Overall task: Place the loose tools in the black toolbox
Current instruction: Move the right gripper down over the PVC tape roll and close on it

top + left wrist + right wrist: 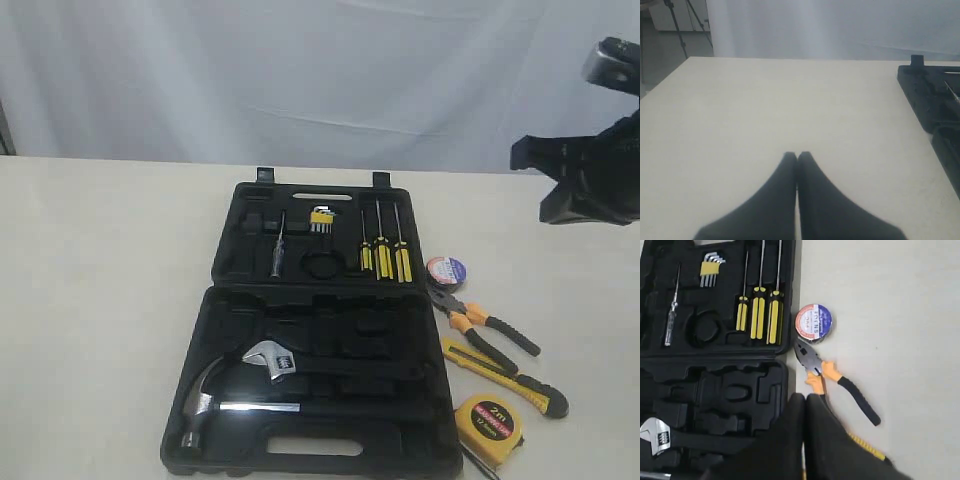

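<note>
Both claws are empty, tips pressed together. The right claw (802, 399) hangs above the cream surface (900, 315), beside the open black moulded plastic toolbox (715, 385). Orange-and-black-handled pliers (840, 382) lie just past its tips, with the small dark tape roll (813, 323) further out. The yellow-and-black utility knife (505, 375) is partly under it, and the yellow tape measure (489, 419) is by the knife. The left claw (797, 156) sits well off from the toolbox.

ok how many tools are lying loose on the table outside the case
5, all on the table right of the toolbox in the exterior view: tape roll farthest back, then pliers, utility knife, tape measure, and a thin metal-shafted tool nearest the front. Others may lie off-frame.
</note>
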`<state>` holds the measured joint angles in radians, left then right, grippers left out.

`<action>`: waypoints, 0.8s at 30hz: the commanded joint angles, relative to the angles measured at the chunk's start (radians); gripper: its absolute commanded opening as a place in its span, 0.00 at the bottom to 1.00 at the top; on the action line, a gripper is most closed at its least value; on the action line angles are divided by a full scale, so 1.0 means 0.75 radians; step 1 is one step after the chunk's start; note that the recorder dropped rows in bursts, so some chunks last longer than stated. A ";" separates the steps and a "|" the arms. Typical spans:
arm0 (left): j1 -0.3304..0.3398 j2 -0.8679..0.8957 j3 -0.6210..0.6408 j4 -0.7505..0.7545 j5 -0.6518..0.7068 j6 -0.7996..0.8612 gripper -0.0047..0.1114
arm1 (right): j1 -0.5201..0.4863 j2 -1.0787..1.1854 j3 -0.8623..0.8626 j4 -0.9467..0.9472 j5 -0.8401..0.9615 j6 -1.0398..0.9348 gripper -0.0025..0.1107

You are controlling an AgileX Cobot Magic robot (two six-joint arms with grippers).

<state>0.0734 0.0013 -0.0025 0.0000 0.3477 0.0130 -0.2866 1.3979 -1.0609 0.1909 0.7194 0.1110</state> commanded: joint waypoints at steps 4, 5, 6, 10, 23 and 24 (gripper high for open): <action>-0.006 -0.002 0.003 0.000 -0.007 -0.008 0.04 | 0.001 0.098 -0.019 0.063 -0.085 -0.221 0.02; -0.006 -0.002 0.003 0.000 -0.007 -0.008 0.04 | 0.001 0.117 -0.034 0.063 -0.074 -0.233 0.02; -0.006 -0.002 0.003 0.000 -0.007 -0.008 0.04 | 0.001 0.143 -0.055 0.063 -0.052 -0.242 0.02; -0.006 -0.002 0.003 0.000 -0.007 -0.008 0.04 | 0.001 0.299 -0.212 0.063 0.136 -0.244 0.02; -0.006 -0.002 0.003 0.000 -0.007 -0.008 0.04 | 0.121 0.833 -0.718 -0.089 0.300 -0.318 0.02; -0.006 -0.002 0.003 0.000 -0.007 -0.008 0.04 | 0.126 0.859 -0.731 -0.086 0.298 -0.318 0.02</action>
<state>0.0734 0.0013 -0.0025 0.0000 0.3477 0.0130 -0.2107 1.9860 -1.5732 0.1578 0.9388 -0.1126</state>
